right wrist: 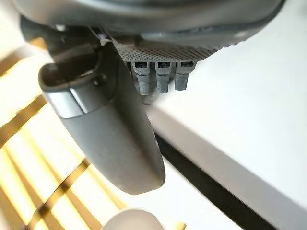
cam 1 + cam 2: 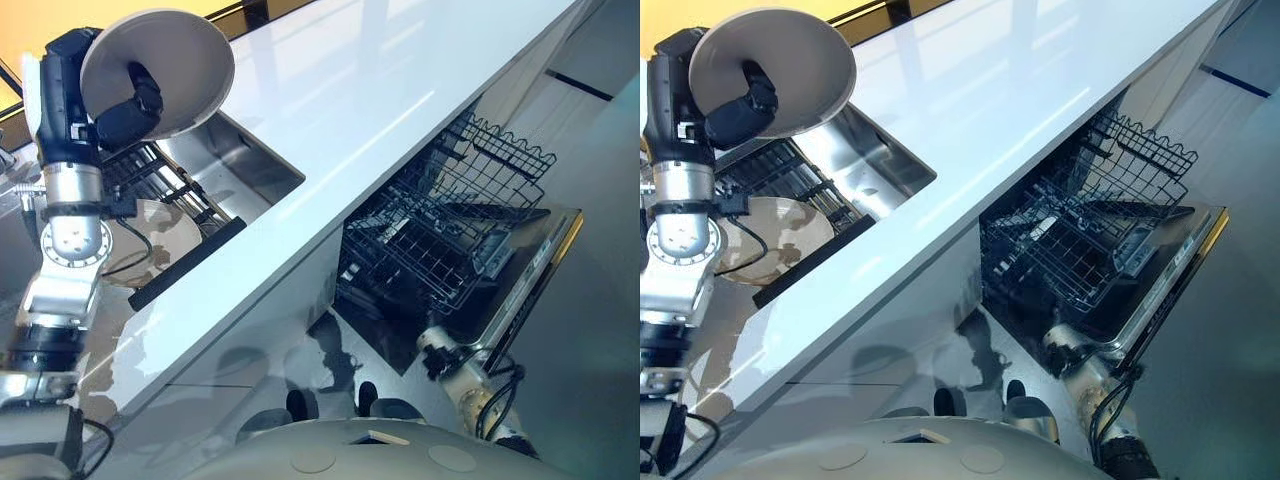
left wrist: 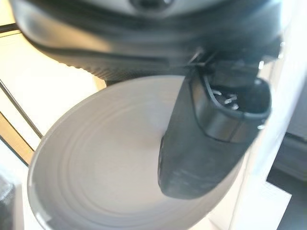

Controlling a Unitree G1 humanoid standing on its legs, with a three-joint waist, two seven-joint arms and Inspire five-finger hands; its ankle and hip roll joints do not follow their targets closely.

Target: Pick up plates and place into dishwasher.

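A kitchen. Below the left hand (image 2: 125, 110), which grips a plate (image 2: 170, 60), a steel sink (image 2: 245, 160) is sunk into a long white counter (image 2: 380, 90), with a dish rack (image 2: 160, 180) and another plate (image 2: 780, 235) just beneath the hand. Well off toward the right hand (image 1: 110, 129), a dishwasher (image 2: 520, 290) stands open, wire racks (image 2: 440, 230) pulled out.
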